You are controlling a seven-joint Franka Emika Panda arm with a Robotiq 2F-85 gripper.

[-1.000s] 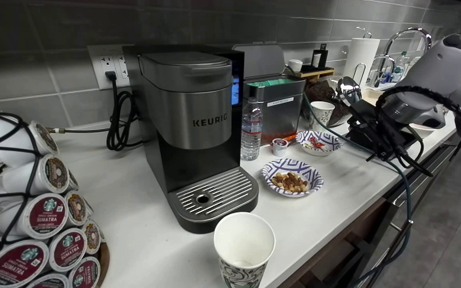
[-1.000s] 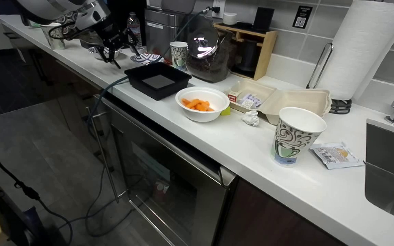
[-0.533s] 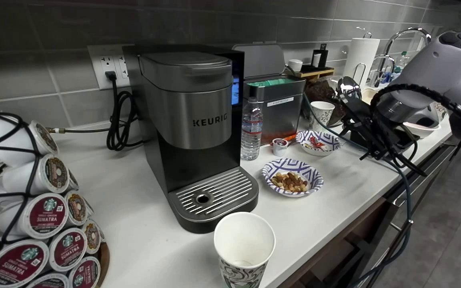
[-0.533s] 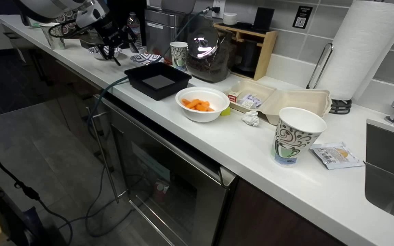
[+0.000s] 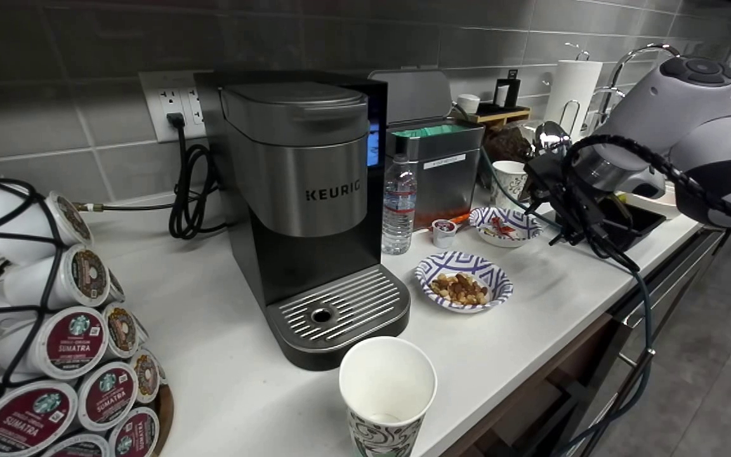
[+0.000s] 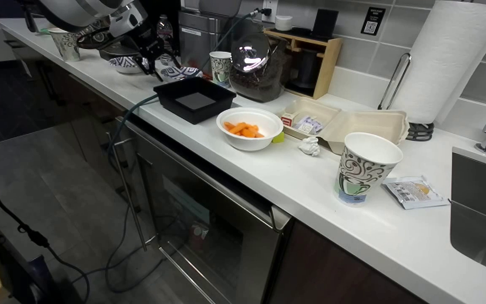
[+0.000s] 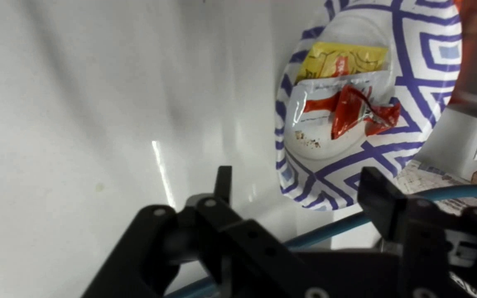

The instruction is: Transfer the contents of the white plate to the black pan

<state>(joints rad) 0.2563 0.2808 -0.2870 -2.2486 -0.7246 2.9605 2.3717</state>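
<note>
At left in an exterior view, hovers with the gripper [image 6: 170,72] wide at the fingers, holding nothing, near the patterned plate [image 6: 187,74]; likely spread so as to pinch a rim. Farther right, note the black pan [image 6: 179,109]: rectangular, low-sided, greyish at the base inside, with no food showing. Set, presumably for a short pour, between that plate, perhaps the vessel to empty, and, nearer and to the right, the white bowl [image 6: 247,144] of carrots [image 6: 246,131].

Opposing exterior views along the counter [image 6: 302,173] share the black pan [image 6: 195,100]. Wrist view looks closely down, patterned plate [image 7: 420,78] at two o'clock.
</note>
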